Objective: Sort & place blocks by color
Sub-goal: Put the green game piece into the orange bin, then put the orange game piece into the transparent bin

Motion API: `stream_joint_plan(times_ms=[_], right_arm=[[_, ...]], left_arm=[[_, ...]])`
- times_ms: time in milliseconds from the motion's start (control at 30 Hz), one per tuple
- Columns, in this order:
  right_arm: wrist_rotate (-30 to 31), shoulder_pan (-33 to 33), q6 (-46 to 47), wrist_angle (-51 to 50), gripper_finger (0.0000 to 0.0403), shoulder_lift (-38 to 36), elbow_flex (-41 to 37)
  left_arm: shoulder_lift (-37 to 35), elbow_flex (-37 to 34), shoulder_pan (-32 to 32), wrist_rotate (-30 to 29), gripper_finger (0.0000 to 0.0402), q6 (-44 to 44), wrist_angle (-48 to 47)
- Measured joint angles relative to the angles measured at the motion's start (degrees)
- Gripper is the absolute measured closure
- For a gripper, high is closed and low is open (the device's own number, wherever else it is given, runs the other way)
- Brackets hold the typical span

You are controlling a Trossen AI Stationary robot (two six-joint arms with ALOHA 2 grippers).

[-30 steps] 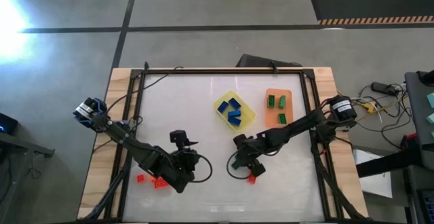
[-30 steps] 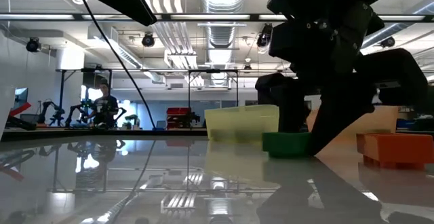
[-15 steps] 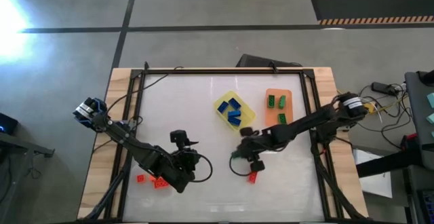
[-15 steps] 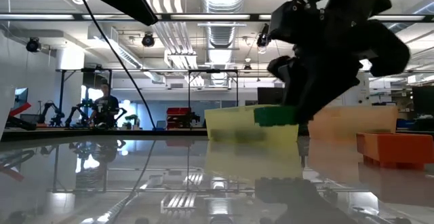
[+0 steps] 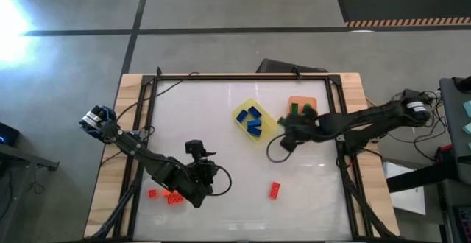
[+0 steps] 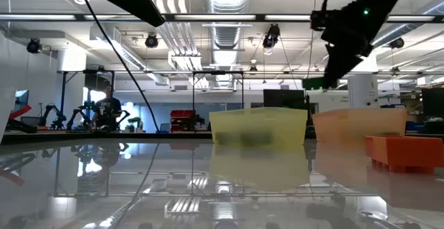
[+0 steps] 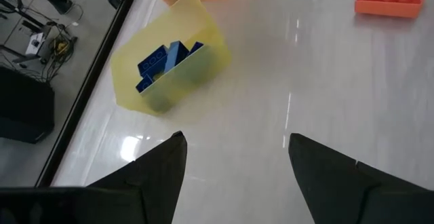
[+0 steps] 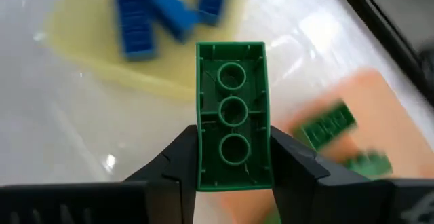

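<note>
My right hand (image 8: 232,157) is clamped on a green brick (image 8: 232,115), hollow underside toward my wrist — carried high so it clears the tray walls. Just beyond lies the yellow tray (image 8: 88,47) of blue bricks (image 8: 134,28); beside it the orange tray (image 8: 352,102), where greens belong. My left hand (image 7: 234,157) waits, fingers spread, empty.
</note>
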Motion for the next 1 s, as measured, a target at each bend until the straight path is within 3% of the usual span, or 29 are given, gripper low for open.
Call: stream_joint_plan(times_ms=[267, 467, 600, 1000], right_arm=[[2.9, -3.9, 17.8, -1.3, 0.0279, -11.2, -10.5], [3.4, -6.0, 31.4, 1.9, 0.0279, -14.2, -17.1], [3.2, -6.5, 34.3, 5.3, 0.0274, -13.0, -18.3], [4.5, -6.5, 35.1, 5.5, 0.0196, -6.5, -16.6]], left_arm=[[0.0, 0.0, 0.0, 0.0, 0.0159, 0.0, 0.1], [0.0, 0.0, 0.3, 0.0, 0.0159, 0.0, 0.1], [0.0, 0.0, 0.8, 0.0, 0.0159, 0.0, 0.1], [0.0, 0.0, 1.0, -0.1, 0.0159, 0.0, 0.1]])
